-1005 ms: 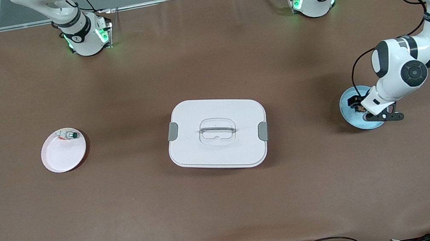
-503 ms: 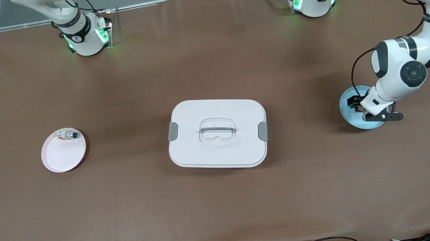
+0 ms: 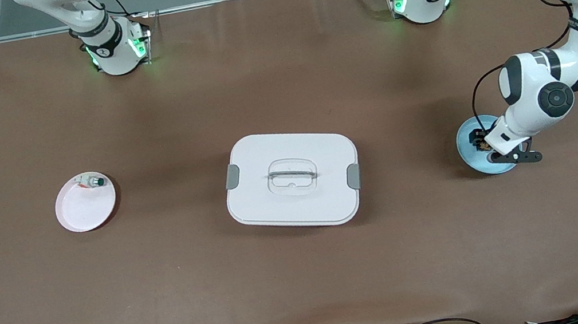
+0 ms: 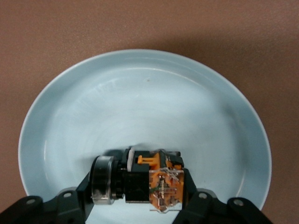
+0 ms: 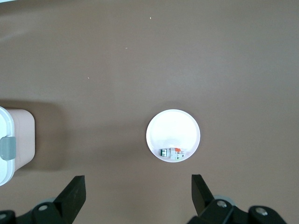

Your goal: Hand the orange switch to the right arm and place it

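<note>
white plate (image 5: 173,135) holding green-capped button (image 5: 172,153), end effector (image 5: 138,193) spread wide

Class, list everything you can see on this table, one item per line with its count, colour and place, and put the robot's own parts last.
orange switch: one, black and orange, in the blue plate, between the left gripper's fingers
blue plate: one, pale blue, toward the left arm's end
white box: one, white with grey latches, lid on, mid-table
pink plate: one, pale pink, toward the right arm's end
green-capped button: one, silvery-white, on the pink plate
left gripper: one, black, closing on the orange switch
right gripper: one, black, open, above the pink plate
</note>
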Motion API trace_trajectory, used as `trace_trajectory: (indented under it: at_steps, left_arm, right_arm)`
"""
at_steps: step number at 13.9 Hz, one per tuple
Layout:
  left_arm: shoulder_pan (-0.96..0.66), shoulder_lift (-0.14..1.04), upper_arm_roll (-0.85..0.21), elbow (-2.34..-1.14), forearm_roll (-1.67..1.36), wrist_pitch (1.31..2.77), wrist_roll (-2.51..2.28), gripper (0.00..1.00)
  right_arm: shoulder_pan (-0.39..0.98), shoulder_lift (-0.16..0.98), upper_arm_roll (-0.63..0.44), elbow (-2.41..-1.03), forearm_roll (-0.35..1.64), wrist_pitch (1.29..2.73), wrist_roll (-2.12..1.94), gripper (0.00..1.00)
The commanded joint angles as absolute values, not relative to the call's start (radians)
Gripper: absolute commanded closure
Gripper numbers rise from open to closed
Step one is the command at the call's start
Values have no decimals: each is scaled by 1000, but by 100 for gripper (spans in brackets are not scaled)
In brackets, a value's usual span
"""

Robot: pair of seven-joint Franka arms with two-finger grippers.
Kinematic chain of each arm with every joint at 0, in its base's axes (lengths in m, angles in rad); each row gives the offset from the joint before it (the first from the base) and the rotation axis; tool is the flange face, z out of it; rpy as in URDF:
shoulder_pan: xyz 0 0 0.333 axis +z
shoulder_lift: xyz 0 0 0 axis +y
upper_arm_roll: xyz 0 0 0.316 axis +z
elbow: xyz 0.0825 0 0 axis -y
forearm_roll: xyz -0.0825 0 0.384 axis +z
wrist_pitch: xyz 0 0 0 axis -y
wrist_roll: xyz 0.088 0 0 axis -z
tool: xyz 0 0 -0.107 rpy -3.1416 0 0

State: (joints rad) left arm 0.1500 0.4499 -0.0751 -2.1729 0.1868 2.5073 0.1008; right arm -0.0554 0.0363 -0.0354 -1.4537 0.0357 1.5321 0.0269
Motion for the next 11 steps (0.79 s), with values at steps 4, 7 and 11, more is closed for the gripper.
trace_trajectory:
  at_steps: [4,7,11]
  left_arm:
    - [156,449,-77,-2163,204,2503,95,63]
    - [156,446,-77,-2164,204,2503,95,63]
    - [156,445,-77,-2164,204,2503,95,62]
  right_arm:
    - [-83,18,-26,-1467,41,1519,3,0]
    - [-84,18,-26,-1466,40,1520,-17,0]
    - [-84,18,-26,-1468,40,1519,-17,0]
